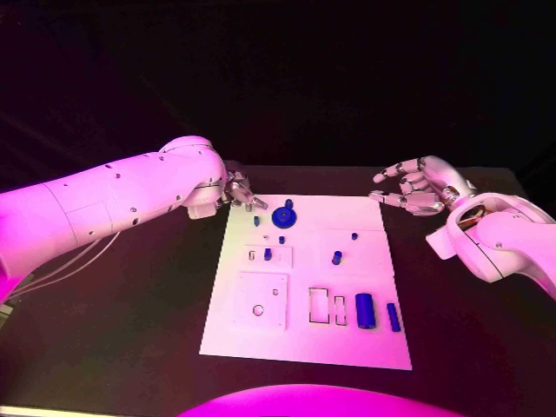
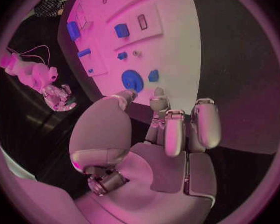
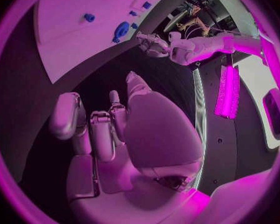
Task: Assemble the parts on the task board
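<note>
White task board point(image 1: 306, 347) lies mid black tabletop point(image 1: 115, 330). Left hand point(image 1: 241, 193) sits at the board's far left corner, fingers loosely spread, holding nothing; left wrist view shows the fingertips point(image 2: 159, 92) just over the board near the blue disc. Right hand point(image 1: 412, 189) hovers off the far right corner, above the tabletop, fingers apart and slightly curled, empty.

Parts on the board: round blue disc point(image 1: 286, 218) near the far left corner with a small blue piece point(image 1: 288, 204) just beyond it, small blue pegs point(image 1: 267, 254) and point(image 1: 337, 257) mid board, tiny blue bit point(image 1: 354, 235) further back. Two blue cylinders point(image 1: 366, 310) and point(image 1: 392, 316) lie side by side near the right edge, next to rectangular slots point(image 1: 320, 304). Square plate with a hole point(image 1: 261, 300) on the near left.
</note>
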`<control>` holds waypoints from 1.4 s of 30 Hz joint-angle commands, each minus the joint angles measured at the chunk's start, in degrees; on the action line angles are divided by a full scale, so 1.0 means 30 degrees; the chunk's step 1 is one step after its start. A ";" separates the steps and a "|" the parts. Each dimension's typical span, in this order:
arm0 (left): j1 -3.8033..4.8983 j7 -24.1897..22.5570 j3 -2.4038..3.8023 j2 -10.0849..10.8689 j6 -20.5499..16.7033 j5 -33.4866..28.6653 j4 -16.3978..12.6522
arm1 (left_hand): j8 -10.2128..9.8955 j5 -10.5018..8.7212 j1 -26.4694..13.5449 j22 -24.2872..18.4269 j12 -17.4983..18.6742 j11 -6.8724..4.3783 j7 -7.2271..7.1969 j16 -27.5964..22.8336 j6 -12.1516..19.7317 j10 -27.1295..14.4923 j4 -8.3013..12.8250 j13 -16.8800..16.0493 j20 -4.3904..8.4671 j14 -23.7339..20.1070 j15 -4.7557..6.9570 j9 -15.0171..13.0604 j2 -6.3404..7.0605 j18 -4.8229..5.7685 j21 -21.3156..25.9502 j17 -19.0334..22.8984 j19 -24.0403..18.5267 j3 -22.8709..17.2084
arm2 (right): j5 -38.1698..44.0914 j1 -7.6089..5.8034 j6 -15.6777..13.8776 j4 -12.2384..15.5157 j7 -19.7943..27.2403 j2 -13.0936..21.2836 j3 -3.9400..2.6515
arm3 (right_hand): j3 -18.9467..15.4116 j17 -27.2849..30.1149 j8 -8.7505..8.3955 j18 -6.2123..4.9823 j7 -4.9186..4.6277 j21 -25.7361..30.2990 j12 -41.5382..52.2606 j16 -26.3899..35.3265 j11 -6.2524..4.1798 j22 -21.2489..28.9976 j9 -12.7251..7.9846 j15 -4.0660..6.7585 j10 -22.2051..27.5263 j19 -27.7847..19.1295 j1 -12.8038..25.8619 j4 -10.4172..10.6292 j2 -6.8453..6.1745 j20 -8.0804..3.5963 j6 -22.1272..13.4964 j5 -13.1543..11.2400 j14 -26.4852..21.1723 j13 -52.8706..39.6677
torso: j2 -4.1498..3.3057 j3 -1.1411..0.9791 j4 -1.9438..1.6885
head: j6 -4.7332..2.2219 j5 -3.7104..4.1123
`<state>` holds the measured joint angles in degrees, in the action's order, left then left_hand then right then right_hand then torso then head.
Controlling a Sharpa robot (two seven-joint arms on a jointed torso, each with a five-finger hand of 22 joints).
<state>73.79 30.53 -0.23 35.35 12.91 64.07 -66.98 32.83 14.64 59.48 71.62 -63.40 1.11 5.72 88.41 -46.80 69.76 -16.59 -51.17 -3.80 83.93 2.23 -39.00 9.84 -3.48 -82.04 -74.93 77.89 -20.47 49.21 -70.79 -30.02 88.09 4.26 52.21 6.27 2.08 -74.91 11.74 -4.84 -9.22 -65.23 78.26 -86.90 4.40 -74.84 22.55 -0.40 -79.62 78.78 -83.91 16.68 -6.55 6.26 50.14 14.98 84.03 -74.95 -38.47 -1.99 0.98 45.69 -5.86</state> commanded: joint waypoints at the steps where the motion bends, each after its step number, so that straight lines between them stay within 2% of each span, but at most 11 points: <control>1: 0.0013 0.0014 -0.0046 -0.0209 0.0928 0.0032 0.0351 | -0.0112 0.0088 0.0219 -0.0008 -0.0060 0.0154 0.0050 -0.0081 -0.0114 -0.0012 -0.0042 0.0004 -0.0092 0.1636 -0.0107 0.0021 0.0014 -0.0202 0.0102 -0.3968 -0.0015 0.0124 | 0.0026 0.0010 0.0027 0.0016 0.0306 -0.0022 -0.0003 | -0.0072 -0.2602 0.0130 -0.0140 -0.0016 0.0077 -0.0065 0.0094 -0.0003 0.0005 -0.0033 0.0082 0.0136 -0.0047 0.0082 -0.0029 0.0042 -0.0050 -0.0154 0.0115 0.1364 -0.0697 | 0.0021 -0.0004 -0.0001 | 0.0030 -0.0002; 13: -0.0075 0.0002 -0.0222 -0.0734 0.1112 -0.0667 0.1232 | -0.0202 0.0080 0.0560 -0.0034 -0.0117 0.0142 0.0029 -0.0073 -0.0390 -0.0064 -0.0010 -0.0013 -0.0133 0.1635 -0.0112 0.0080 -0.0081 -0.0215 0.0121 -0.3976 -0.0050 0.0166 | 0.0024 0.0013 0.0072 -0.0032 0.0411 -0.0135 -0.0003 | -0.0063 -0.2608 0.0146 -0.0135 -0.0017 0.0064 -0.0031 0.0093 -0.0002 -0.0006 -0.0034 0.0082 0.0107 -0.0035 0.0099 -0.0016 0.0067 -0.0050 -0.0156 0.0144 0.1366 -0.0731 | 0.0035 -0.0008 -0.0009 | 0.0128 -0.0003; 28: -0.0128 -0.0062 -0.0447 -0.0893 0.1448 -0.1140 0.1459 | -0.0276 0.0071 0.1246 0.0131 -0.0326 0.0074 -0.0054 -0.0010 -0.0833 0.0025 0.0012 -0.0182 -0.0141 0.1671 -0.0066 0.0121 -0.0179 -0.0186 0.0050 -0.4073 0.0041 0.0200 | -0.0089 0.0021 0.0016 -0.0021 0.0578 -0.0244 -0.0003 | -0.0034 -0.2642 0.0180 -0.0119 -0.0011 -0.0008 0.0023 0.0078 -0.0008 -0.0054 -0.0030 0.0084 0.0056 0.0006 0.0101 -0.0015 0.0121 -0.0052 -0.0133 0.0190 0.1376 -0.0784 | 0.0043 -0.0003 0.0006 | 0.0158 0.0018; 33: -0.0136 -0.0079 -0.0482 -0.0939 0.1491 -0.1281 0.1500 | -0.0346 0.0118 0.1589 0.0102 -0.0328 0.0044 -0.0084 -0.0020 -0.0918 0.0000 0.0030 -0.0146 -0.0128 0.1663 -0.0041 0.0144 -0.0270 -0.0196 0.0065 -0.4054 0.0013 0.0147 | -0.0092 0.0030 0.0015 -0.0026 0.0589 -0.0281 -0.0003 | -0.0018 -0.2610 0.0201 -0.0119 -0.0008 -0.0005 0.0018 0.0095 -0.0011 -0.0056 -0.0030 0.0088 0.0059 0.0013 0.0101 -0.0018 0.0142 -0.0054 -0.0124 0.0219 0.1368 -0.0774 | 0.0046 -0.0011 0.0004 | 0.0112 0.0154; 42: -0.0142 -0.0100 -0.0504 -0.1049 0.1559 -0.1463 0.1632 | -0.0374 0.0142 0.1880 0.0120 -0.0357 0.0018 -0.0115 -0.0006 -0.1033 0.0007 0.0035 -0.0160 -0.0119 0.1671 -0.0021 0.0147 -0.0352 -0.0193 0.0060 -0.4075 0.0018 0.0090 | -0.0093 0.0038 0.0019 -0.0013 0.0586 -0.0290 -0.0003 | -0.0018 -0.2610 0.0201 -0.0119 -0.0008 -0.0005 0.0018 0.0095 -0.0011 -0.0056 -0.0030 0.0088 0.0059 0.0013 0.0101 -0.0018 0.0142 -0.0054 -0.0124 0.0219 0.1368 -0.0774 | 0.0027 -0.0030 -0.0027 | 0.0166 0.0170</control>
<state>73.38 30.50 -1.74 32.37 16.46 60.59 -62.11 31.89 14.86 64.74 71.96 -64.23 1.24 5.30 88.41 -49.50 69.63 -16.59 -51.65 -3.79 83.93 2.23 -38.62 8.69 -3.48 -82.04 -74.91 77.89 -20.16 48.82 -70.72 -30.08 87.98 5.20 51.37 6.27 2.08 -74.95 11.97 -4.84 -9.22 -65.23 78.26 -86.90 4.40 -74.94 22.51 -0.40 -79.62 78.78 -83.91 16.68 -6.55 6.26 50.14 15.44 84.03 -74.95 -38.35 -2.04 0.92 46.10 -5.33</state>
